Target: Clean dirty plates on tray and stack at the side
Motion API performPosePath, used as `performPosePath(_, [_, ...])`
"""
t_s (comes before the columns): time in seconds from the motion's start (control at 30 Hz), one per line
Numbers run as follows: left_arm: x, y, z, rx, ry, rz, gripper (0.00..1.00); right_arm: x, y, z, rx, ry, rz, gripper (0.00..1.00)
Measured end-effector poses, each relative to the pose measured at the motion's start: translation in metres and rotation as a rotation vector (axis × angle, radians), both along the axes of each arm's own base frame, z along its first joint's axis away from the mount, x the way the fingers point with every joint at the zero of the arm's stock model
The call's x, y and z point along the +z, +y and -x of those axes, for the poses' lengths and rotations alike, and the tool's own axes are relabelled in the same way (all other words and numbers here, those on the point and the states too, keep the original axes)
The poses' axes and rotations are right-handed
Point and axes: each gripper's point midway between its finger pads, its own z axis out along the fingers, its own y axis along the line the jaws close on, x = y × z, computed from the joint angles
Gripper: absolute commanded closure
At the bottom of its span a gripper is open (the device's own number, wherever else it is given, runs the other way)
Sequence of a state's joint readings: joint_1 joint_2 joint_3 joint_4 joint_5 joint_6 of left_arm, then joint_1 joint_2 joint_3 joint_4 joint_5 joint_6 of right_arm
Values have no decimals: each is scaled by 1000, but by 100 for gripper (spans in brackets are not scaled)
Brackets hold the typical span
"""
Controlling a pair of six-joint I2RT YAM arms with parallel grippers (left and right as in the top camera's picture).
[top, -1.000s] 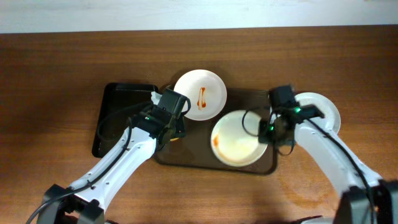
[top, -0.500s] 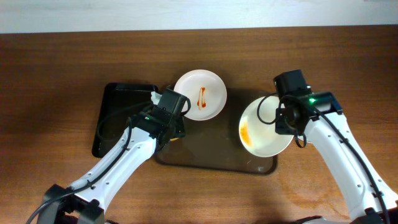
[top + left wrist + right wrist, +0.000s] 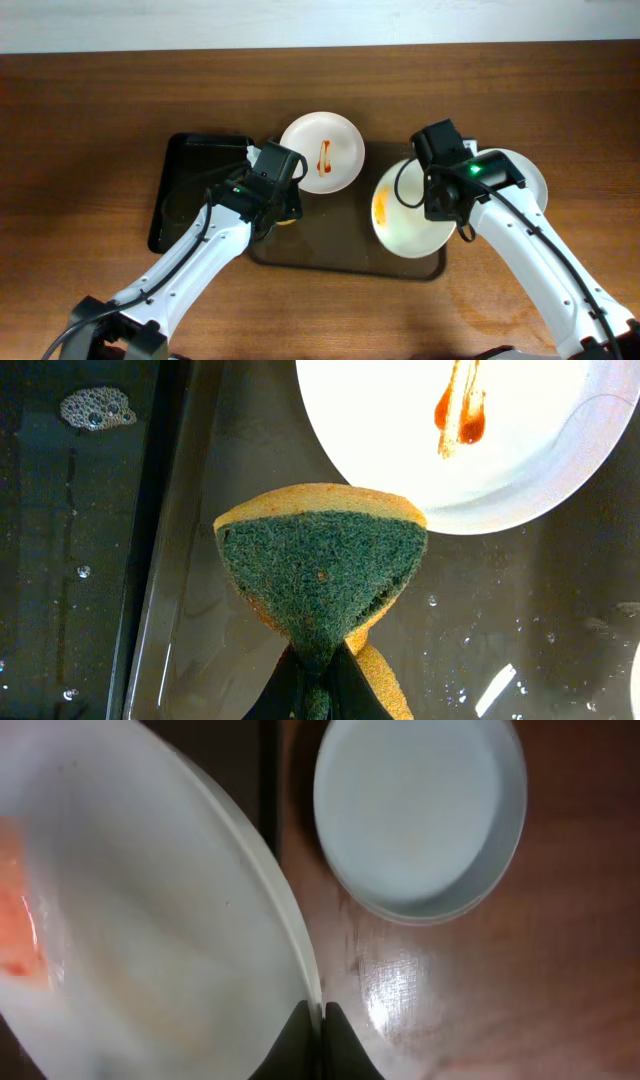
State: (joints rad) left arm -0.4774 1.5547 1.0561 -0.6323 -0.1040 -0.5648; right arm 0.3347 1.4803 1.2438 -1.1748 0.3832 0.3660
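Observation:
My right gripper is shut on the rim of a dirty plate with an orange smear on its left side, and holds it tilted above the right end of the brown tray. In the right wrist view my right gripper pinches this plate's edge. A second dirty plate with a red streak lies at the tray's far edge; it also shows in the left wrist view. My left gripper is shut on a green and yellow sponge just near it.
A clean white plate lies on the table right of the tray; it also shows in the right wrist view. A smaller black tray with soap bubbles sits left of the brown tray.
My right gripper lifted the smeared plate off the tray, tilted it and shifted it first right, then back left. The left arm has hardly moved.

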Motion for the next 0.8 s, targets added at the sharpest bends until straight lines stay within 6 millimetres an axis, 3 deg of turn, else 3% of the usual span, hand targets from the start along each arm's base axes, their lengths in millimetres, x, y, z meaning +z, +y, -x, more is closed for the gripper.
performPosePath(0.07, [0, 0, 0, 0, 0, 0, 100, -2, 1, 6, 3, 31, -9, 96])
performPosePath(0.17, [0, 0, 0, 0, 0, 0, 100, 4, 11, -24, 2, -99, -49, 96])
performPosePath(0.2, [0, 0, 0, 0, 0, 0, 100, 4, 11, -25, 2, -104, -51, 96])
performPosePath(0.37, [0, 0, 0, 0, -1, 0, 100, 0, 4, -5, 2, -18, -21, 96])
performPosePath(0.47, [0, 0, 0, 0, 0, 0, 100, 4, 3, -18, -4, -79, -8, 96])
performPosePath(0.6, [0, 0, 0, 0, 0, 0, 100, 3, -1, -8, -5, -38, 14, 96])
performPosePath(0.8, [0, 0, 0, 0, 0, 0, 100, 7, -6, -17, -14, -83, 48, 96])
